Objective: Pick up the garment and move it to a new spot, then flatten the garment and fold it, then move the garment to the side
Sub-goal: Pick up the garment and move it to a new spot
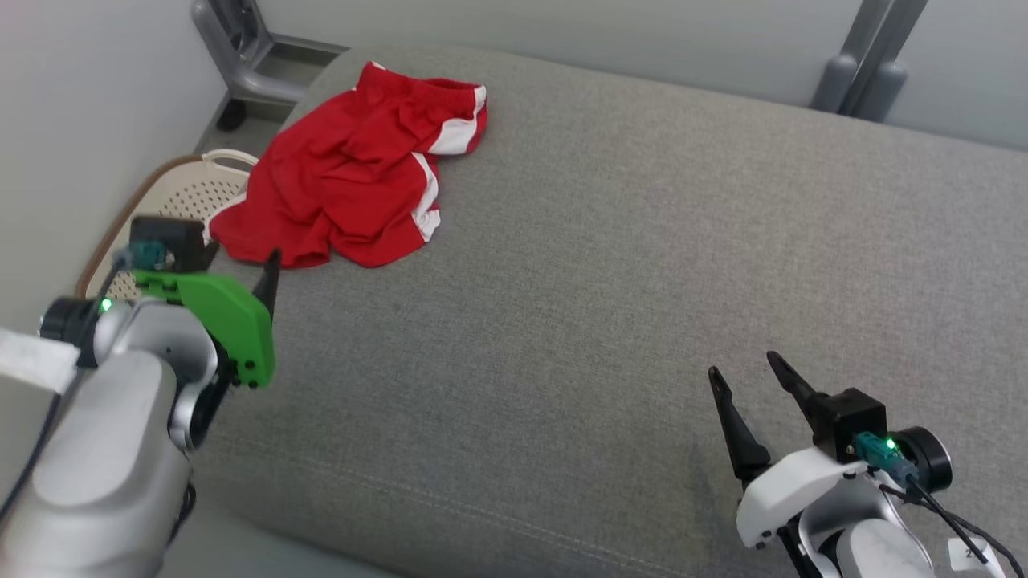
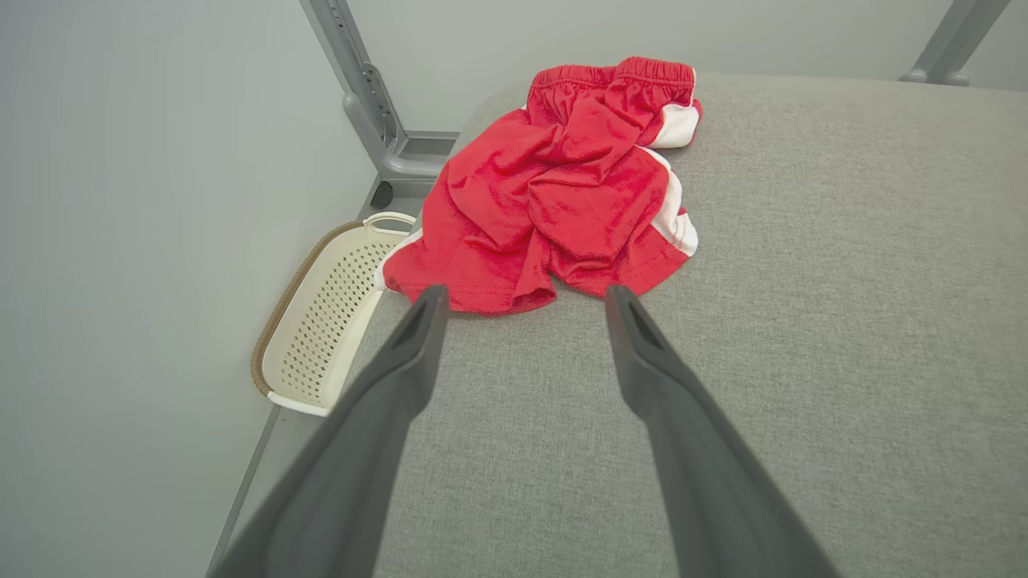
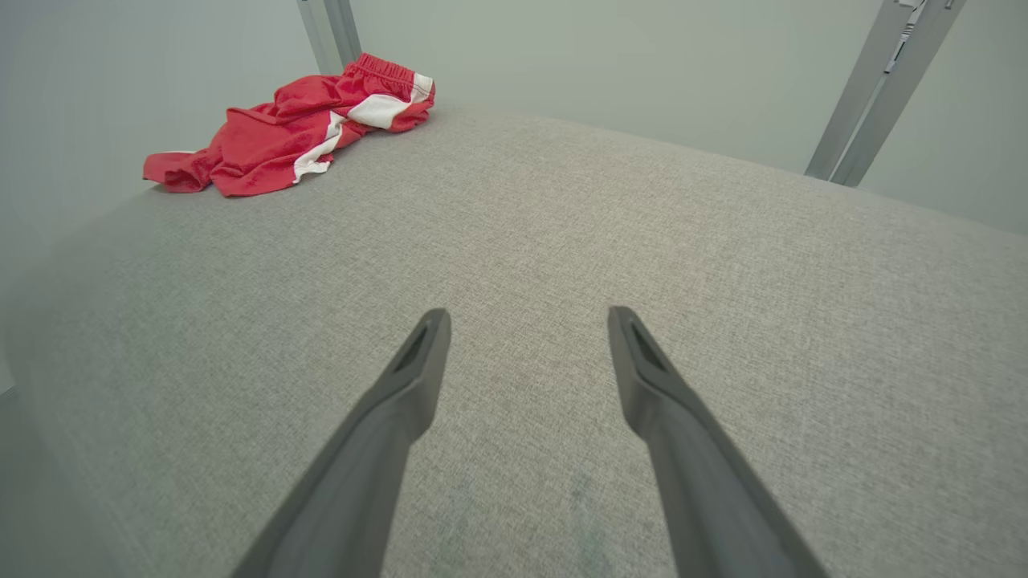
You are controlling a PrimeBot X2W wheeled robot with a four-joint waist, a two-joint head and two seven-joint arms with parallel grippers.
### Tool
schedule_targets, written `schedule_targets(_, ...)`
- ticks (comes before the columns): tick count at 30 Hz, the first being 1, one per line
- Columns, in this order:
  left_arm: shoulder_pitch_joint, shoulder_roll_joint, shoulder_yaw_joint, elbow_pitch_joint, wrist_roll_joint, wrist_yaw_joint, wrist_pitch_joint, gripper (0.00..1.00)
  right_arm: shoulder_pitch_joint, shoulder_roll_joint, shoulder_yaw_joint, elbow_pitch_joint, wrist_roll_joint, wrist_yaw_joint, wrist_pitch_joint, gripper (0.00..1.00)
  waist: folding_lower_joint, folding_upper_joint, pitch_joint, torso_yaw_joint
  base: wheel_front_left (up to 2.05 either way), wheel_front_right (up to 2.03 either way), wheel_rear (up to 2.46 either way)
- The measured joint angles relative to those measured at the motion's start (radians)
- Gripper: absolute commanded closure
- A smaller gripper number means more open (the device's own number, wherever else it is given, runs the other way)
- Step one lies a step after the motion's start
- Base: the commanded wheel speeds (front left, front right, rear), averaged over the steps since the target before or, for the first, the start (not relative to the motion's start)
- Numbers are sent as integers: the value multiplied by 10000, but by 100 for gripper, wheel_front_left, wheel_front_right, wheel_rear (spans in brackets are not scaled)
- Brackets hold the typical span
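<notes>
The garment [image 1: 353, 177] is a pair of red shorts with white side stripes, lying crumpled at the far left corner of the grey cushion [image 1: 610, 273]. My left gripper [image 1: 241, 257] hovers just short of its near hem, open and holding nothing. In the left wrist view the garment [image 2: 554, 201] lies right past the spread fingertips of the left gripper [image 2: 524, 295]. My right gripper [image 1: 743, 365] stands open over the cushion's near right part, far from the cloth. From the right wrist, the garment [image 3: 281, 136] is at the far upper left, beyond the right gripper [image 3: 528, 315].
A cream perforated basket [image 1: 185, 193] with a brown rim sits on the floor beside the cushion's left edge, also seen from the left wrist as the basket [image 2: 321, 321]. Grey metal frame legs [image 1: 241, 56] stand behind the cushion. A pale wall runs along the left.
</notes>
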Motion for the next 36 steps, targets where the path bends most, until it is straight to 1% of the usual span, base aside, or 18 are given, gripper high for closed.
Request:
schedule_targets(3,-1204,-42,-44,654,19,-198,408,0,-192,0,73,-504,-261,0,295,0,0,0,494,-161,0,0,0)
schedule_targets(9,-3241,-435,-19,2056,-67,-192,1244,0,-371,2,228,-1452,-702,0,846,0,1,0,1560,-478,0,0,0)
schedule_targets(16,-4886,-401,176,3281,-161,-178,1641,0,-389,-94,347,-2506,-1024,0,1292,0,2,0,2814,-890,0,0,0)
schedule_targets(22,-5636,-232,136,3979,-134,-240,1768,0,-372,-270,320,-3312,-1101,0,1534,0,2,0,3848,-1223,0,0,0)
schedule_targets(26,-5905,-215,94,4454,-73,-217,1641,0,-144,-347,255,-3639,-1122,0,1641,0,3,0,4437,-1403,0,0,0)
schedule_targets(27,-5936,-194,111,4581,-75,-146,1611,0,-96,-360,268,-3689,-1124,0,1670,0,2,0,4562,-1446,0,0,0)
schedule_targets(29,-5968,-155,113,4681,-75,-105,1551,0,-70,-368,280,-3774,-1124,0,1676,0,2,0,4675,-1488,0,0,0)
schedule_targets(31,-6050,-67,115,4869,-29,59,1360,0,-67,-389,313,-3889,-1124,0,1676,0,2,0,4880,-1574,0,0,0)
schedule_targets(36,-6150,-117,203,5250,-136,29,1103,0,-16,-393,357,-4098,-1110,6,1672,0,1,0,5193,-1785,0,0,0)
